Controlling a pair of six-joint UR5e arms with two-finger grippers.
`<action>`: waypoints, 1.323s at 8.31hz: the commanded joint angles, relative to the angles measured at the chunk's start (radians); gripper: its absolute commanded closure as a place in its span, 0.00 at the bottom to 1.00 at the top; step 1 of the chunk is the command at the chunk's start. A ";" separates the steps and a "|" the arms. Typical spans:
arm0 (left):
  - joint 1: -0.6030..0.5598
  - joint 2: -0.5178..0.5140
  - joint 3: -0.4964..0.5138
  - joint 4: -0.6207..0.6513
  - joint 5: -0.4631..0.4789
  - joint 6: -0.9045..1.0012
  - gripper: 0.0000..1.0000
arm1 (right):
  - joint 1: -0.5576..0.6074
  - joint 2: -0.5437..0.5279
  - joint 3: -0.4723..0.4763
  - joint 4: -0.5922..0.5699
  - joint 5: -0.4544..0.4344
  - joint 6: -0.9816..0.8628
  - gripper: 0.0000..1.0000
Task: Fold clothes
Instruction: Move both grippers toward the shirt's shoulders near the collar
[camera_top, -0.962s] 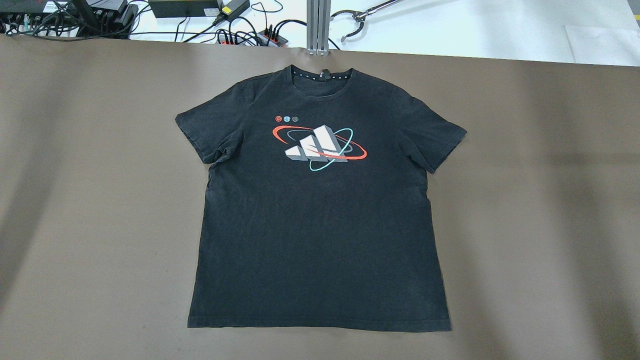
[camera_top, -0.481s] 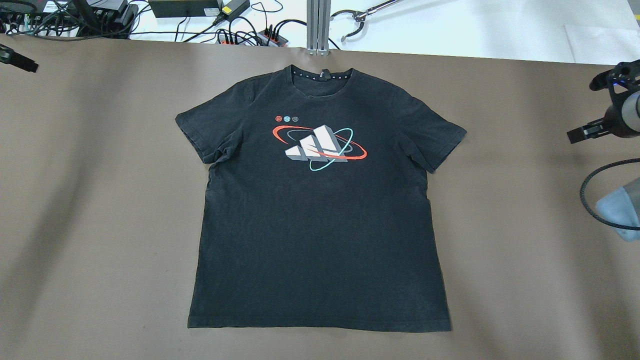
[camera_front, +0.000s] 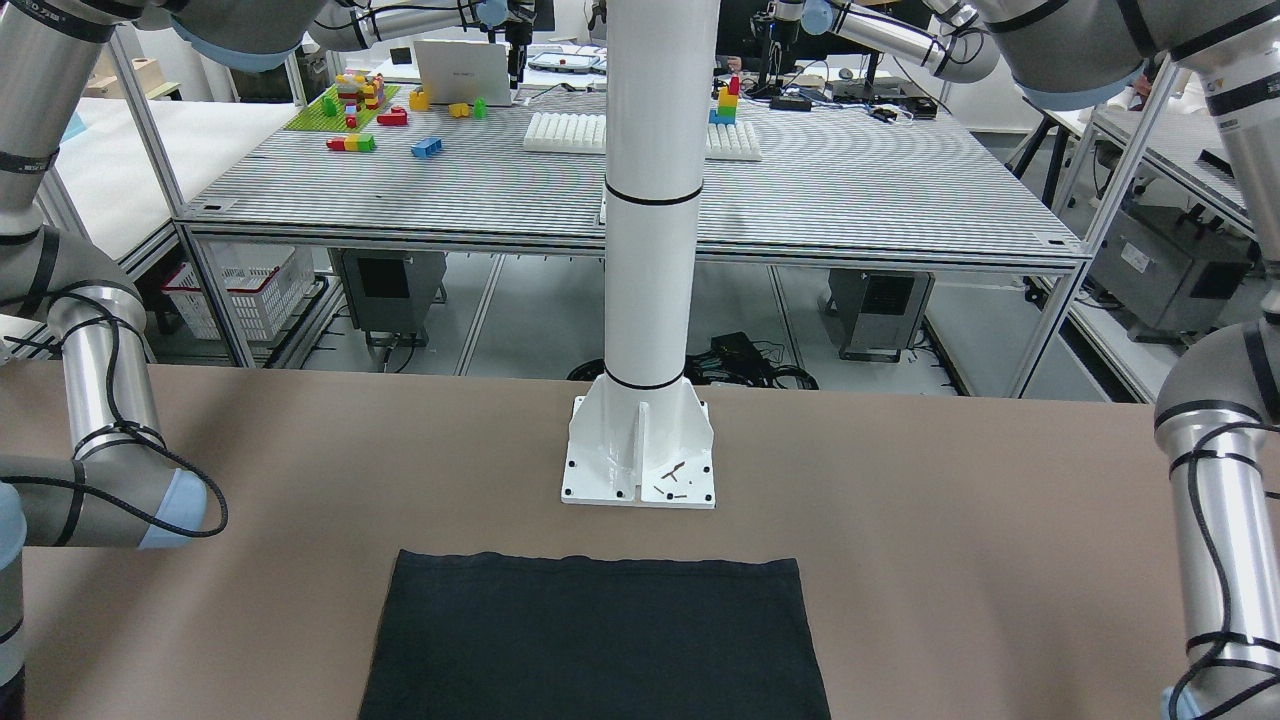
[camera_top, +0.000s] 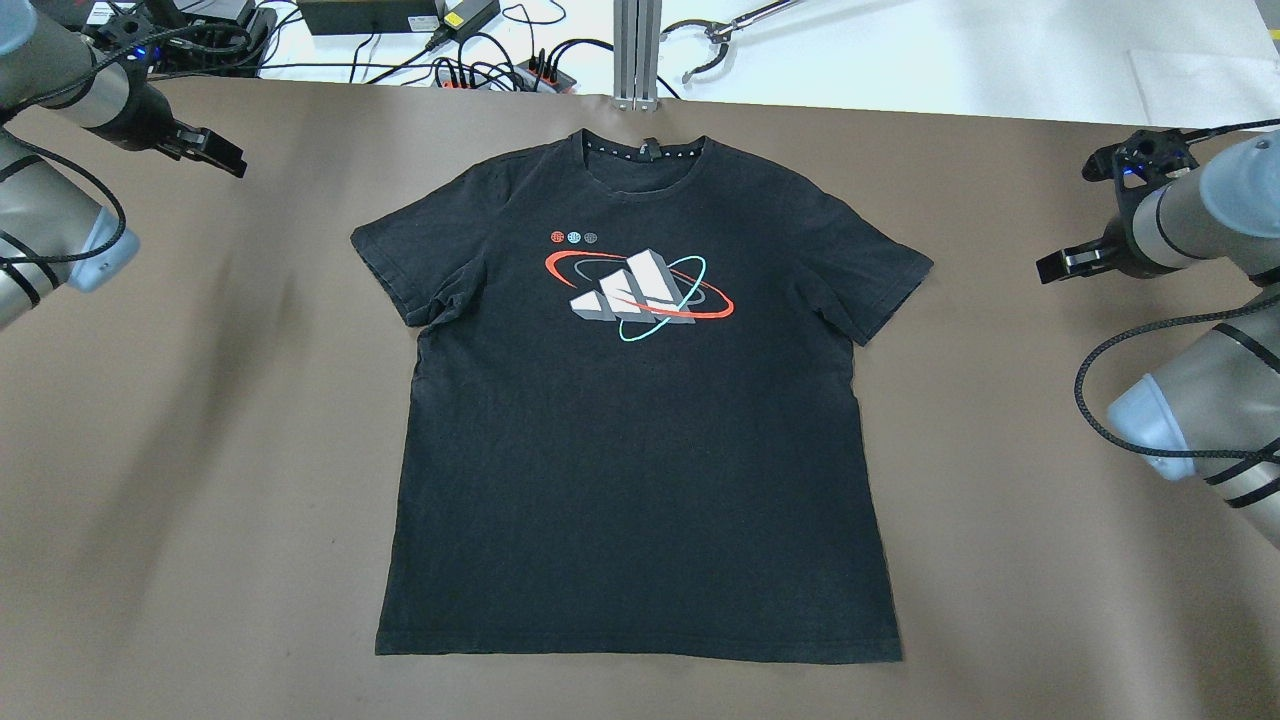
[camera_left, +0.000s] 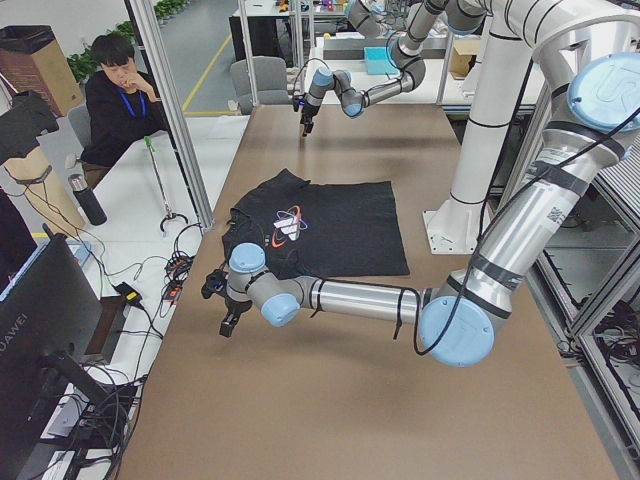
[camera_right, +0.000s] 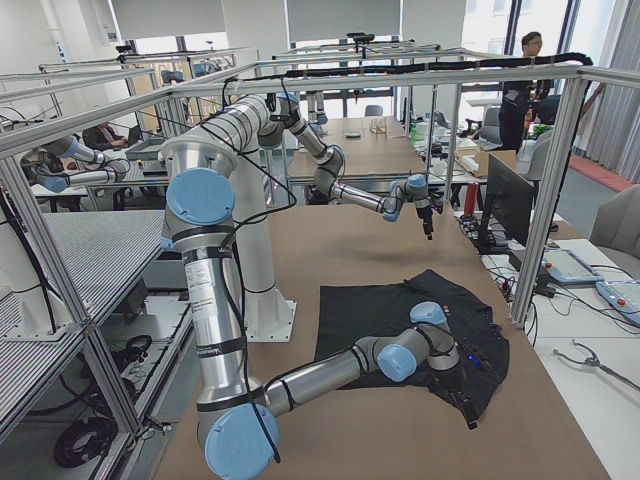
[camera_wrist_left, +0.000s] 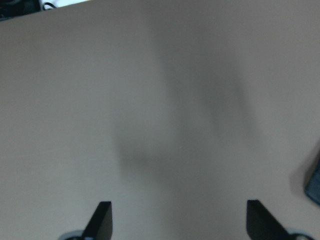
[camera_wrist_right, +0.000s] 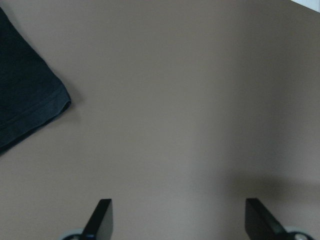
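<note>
- Brings both arms farther in over the counter (camera_top: 200, 450) than half a second ago; a full second ago, shows neither arm in the overhead view.
- Places the left gripper (camera_top: 225, 158), earlier barely inside that view's left edge, partway toward the black T-shirt (camera_top: 640, 450), yet well apart from the sleeve on the robot's left.
- Places the right gripper (camera_top: 1060, 265) nearer the opposite sleeve than before, about level with its hem, with a strip of bare counter between.
- Leaves the T-shirt where it was: spread flat at mid-counter, print side up, collar toward the far edge, bottom hem near the white base column (camera_front: 645, 300).
- Angles each forearm in from its own outer side of the counter, blue-capped elbow joint nearer the robot, wrist above the far half of the counter.
- Shows the left fingers (camera_wrist_left: 102, 217) spread wide and released, grasping nothing, above bare counter, with a dark edge of cloth at the right margin of that wrist view.
- Shows the right fingers (camera_wrist_right: 102, 215) likewise spread and empty, with the sleeve hem in the upper left corner of that wrist view.
- Includes a seated person (camera_left: 115, 115) beyond the counter in the exterior left view.
</note>
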 joint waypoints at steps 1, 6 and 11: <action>0.083 -0.080 0.088 -0.081 -0.015 -0.176 0.06 | -0.037 0.017 -0.011 0.030 0.016 0.038 0.07; 0.145 -0.091 0.087 -0.125 -0.015 -0.261 0.07 | -0.048 0.016 -0.011 0.048 0.015 0.039 0.06; 0.191 -0.108 0.114 -0.125 -0.001 -0.258 0.31 | -0.063 0.017 -0.028 0.053 0.015 0.039 0.06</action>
